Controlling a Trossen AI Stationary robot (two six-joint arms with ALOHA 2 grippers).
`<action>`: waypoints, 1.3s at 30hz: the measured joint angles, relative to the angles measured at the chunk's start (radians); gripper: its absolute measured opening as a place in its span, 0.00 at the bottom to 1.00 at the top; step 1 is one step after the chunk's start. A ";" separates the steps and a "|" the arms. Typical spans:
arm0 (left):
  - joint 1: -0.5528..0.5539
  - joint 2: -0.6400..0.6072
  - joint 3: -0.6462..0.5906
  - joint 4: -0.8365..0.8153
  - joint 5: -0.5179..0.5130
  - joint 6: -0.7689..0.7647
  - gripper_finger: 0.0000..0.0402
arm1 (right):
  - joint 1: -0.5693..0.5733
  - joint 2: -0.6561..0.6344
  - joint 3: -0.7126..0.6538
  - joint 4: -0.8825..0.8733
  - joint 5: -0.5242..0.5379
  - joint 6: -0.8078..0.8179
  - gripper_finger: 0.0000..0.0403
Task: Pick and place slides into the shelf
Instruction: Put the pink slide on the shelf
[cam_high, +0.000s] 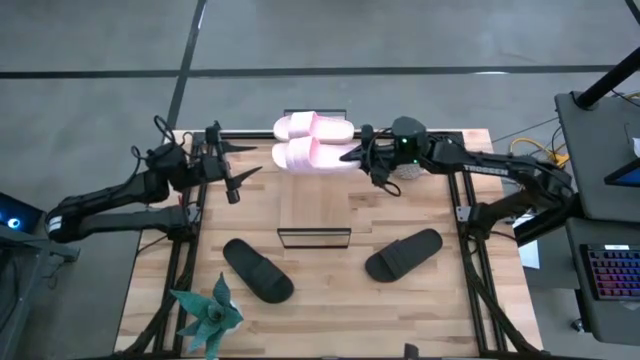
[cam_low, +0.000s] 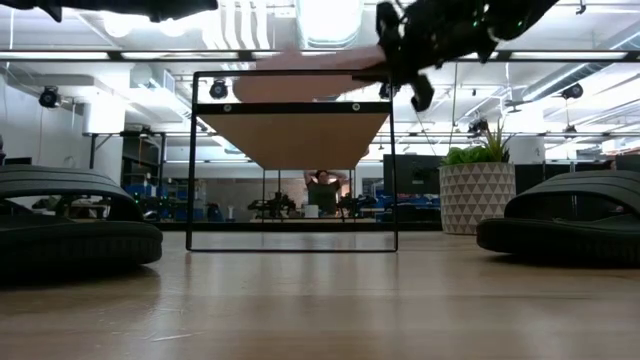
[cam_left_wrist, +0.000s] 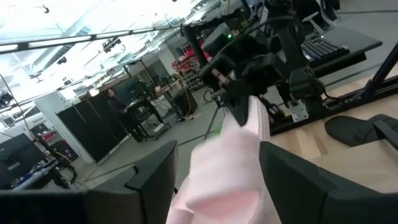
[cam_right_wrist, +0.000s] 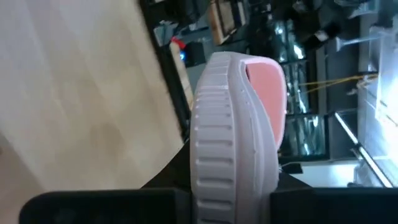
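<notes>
Two pale pink slides lie side by side over the far end of the shelf (cam_high: 315, 205), a wooden plank top on a thin black frame. The farther pink slide (cam_high: 313, 127) rests flat, untouched. My right gripper (cam_high: 358, 158) is shut on the nearer pink slide (cam_high: 305, 154). My left gripper (cam_high: 238, 172) is open, level, a short way left of that slide, which shows beyond its fingers (cam_left_wrist: 230, 180). Two black slides (cam_high: 258, 270) (cam_high: 403, 255) lie sole-down on the table, near the front. My right gripper pinches the nearer pink slide by its right-hand end (cam_right_wrist: 230, 168) between its two fingers (cam_right_wrist: 124, 202), one on the ribbed sole side, one on the footbed side. It comes in level from the table's right. I cannot tell whether the slide rests on the plank or hovers just above.
A green artificial plant (cam_high: 207, 315) stands at the table's near left corner. A white textured pot (cam_low: 478, 195) with greenery stands near the right arm. Black frame rails (cam_high: 470, 250) run along both table sides. Bare wood lies between the two black slides.
</notes>
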 joint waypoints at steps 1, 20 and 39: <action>0.000 0.005 0.000 0.000 0.000 0.001 0.53 | -0.005 0.017 0.000 0.003 -0.001 0.000 0.12; 0.000 0.053 0.000 0.000 0.000 0.001 0.53 | -0.095 0.183 0.062 0.006 -0.028 0.021 0.15; 0.000 0.075 0.003 0.001 0.000 0.001 0.53 | -0.084 0.165 0.072 -0.209 0.224 0.352 0.53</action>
